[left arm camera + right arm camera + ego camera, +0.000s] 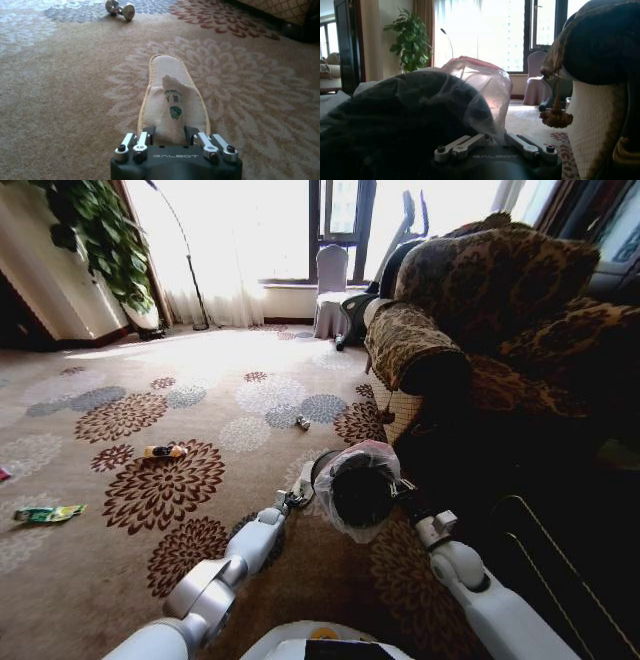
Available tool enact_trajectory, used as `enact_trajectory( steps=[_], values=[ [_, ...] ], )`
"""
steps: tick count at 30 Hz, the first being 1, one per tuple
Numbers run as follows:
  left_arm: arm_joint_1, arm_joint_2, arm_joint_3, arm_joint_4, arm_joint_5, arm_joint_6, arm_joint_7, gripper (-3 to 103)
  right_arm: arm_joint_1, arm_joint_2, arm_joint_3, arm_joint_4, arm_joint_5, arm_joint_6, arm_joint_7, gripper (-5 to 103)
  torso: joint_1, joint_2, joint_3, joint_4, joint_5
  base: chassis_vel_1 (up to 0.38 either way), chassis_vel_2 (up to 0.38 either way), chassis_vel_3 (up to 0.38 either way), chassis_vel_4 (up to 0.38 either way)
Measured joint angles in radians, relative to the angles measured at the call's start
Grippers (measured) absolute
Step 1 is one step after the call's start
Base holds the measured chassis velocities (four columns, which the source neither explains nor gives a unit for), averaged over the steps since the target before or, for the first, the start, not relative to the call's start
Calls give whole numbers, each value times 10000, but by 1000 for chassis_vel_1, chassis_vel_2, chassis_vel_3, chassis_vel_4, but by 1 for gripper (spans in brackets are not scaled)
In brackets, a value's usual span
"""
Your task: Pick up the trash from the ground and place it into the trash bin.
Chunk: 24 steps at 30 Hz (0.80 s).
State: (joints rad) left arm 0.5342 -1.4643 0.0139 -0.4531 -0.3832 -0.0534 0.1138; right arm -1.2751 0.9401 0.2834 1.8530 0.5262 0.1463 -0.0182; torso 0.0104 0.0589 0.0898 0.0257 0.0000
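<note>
- A patterned armchair [480,310] stands at the right, on floral carpet [130,570].
- The trash bin [358,490], its bag bunched over the rim, is lifted off the carpet, tilted; the right gripper [495,140] has its jaws clamped on the bin's rim.
- The left gripper [170,137] is closing its jaws on a white slipper [172,93], apparently resting on the carpet.
- A green wrapper [48,513] and a yellow-orange wrapper [164,451] lie well apart to the left.

floor: patterned floral carpet [120,580] | on it: green wrapper [48,514], yellow-orange wrapper [164,451], small metal dumbbell [120,9], white slipper [172,99] | armchair [480,330] at right
</note>
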Motion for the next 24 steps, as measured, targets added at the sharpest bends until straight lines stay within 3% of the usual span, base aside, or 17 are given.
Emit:
enact_trajectory(
  steps=[4,8,10,17,24],
  values=[
    [64,51,1,-64,43,-40,29,36,-2,29,1,-22,-4,0,0,0,0,0,0,1,0,0,0,0,0],
    [182,179,-2,-260,11,-50,34,20,37,93,-45,-93,-29,18,0,0,0,0,0,0,-1,0,0,0,0],
    [223,239,10,-355,6,-46,31,20,52,97,-55,-100,-31,18,0,0,0,0,0,-1,-1,0,0,0,0],
    [1149,1111,304,-2533,-884,188,7,1,285,176,-164,-284,-34,22,0,0,0,0,0,3,0,0,0,0,0],
    [2139,1749,67,-4412,-1915,553,-266,0,510,209,-252,-417,-26,23,-1,0,0,0,0,1,-3,0,0,0,0]
  ],
)
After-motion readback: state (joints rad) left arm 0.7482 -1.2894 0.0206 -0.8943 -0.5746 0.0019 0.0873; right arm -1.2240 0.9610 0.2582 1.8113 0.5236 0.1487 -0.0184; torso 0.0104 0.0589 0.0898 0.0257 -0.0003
